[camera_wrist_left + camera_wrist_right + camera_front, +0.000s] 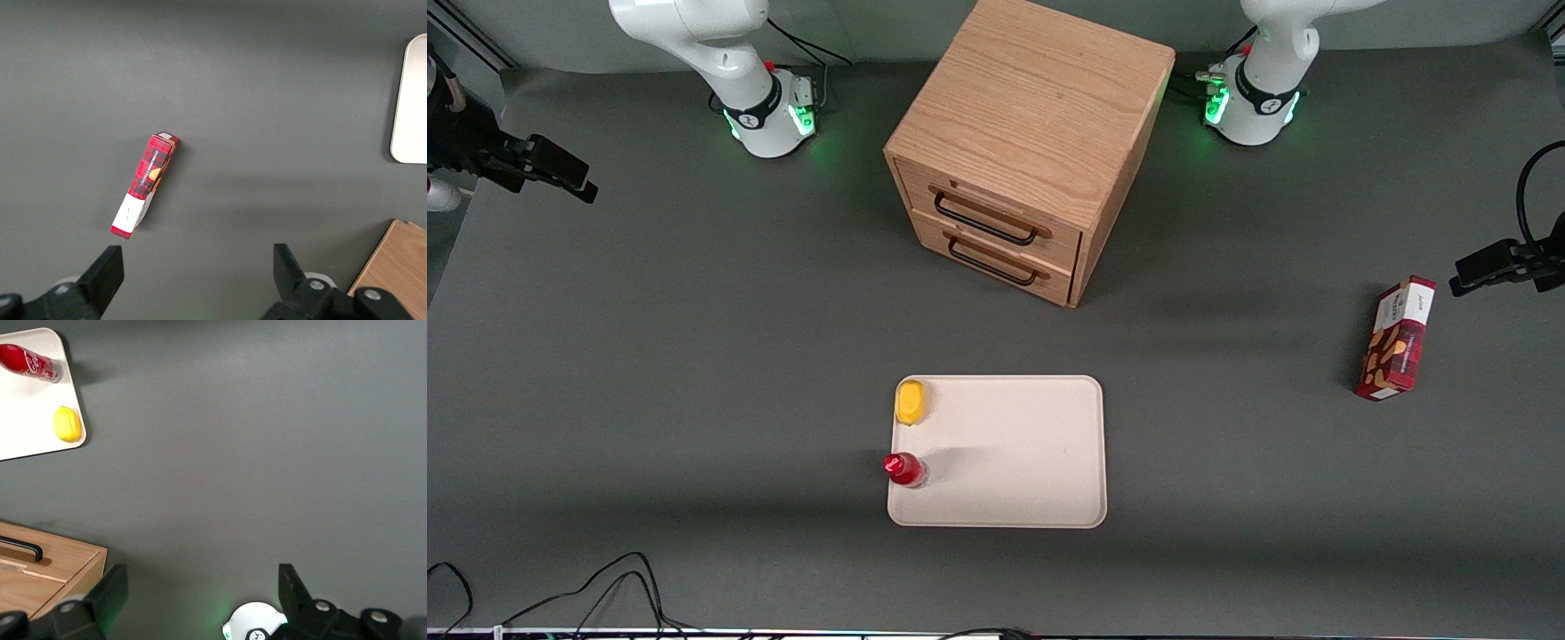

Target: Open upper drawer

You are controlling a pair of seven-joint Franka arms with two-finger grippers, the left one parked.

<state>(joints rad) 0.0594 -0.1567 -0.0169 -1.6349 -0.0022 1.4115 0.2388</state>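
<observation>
Drawer fronts are facing the front camera at a slant, and the upper drawer (989,213) is sitting shut, flush in the oak cabinet (1040,116), with its black handle (985,220) running across the front. The lower drawer (996,260), just beneath it, is also lying closed, with a matching handle. The cabinet is standing on the grey counter (694,356) between the two arm bases.

The right arm's gripper (200,603) is hanging high above the counter, toward the working arm's end and well apart from the cabinet. Its two fingers (110,593) are spread wide with the counter and part of a white arm base showing between them, and they are holding nothing. In the right wrist view a corner of the cabinet (47,577) and one end of a handle (23,549) are showing, and no part of the gripper is touching them.

A pale tray (1014,453) is lying nearer the front camera than the cabinet. On its edge toward the working arm a yellow lemon (911,402) is resting, and a red bottle (904,469) is standing nearer the camera than the lemon. A red box (1396,338) is lying toward the parked arm's end of the counter, well apart from the tray and the cabinet.
</observation>
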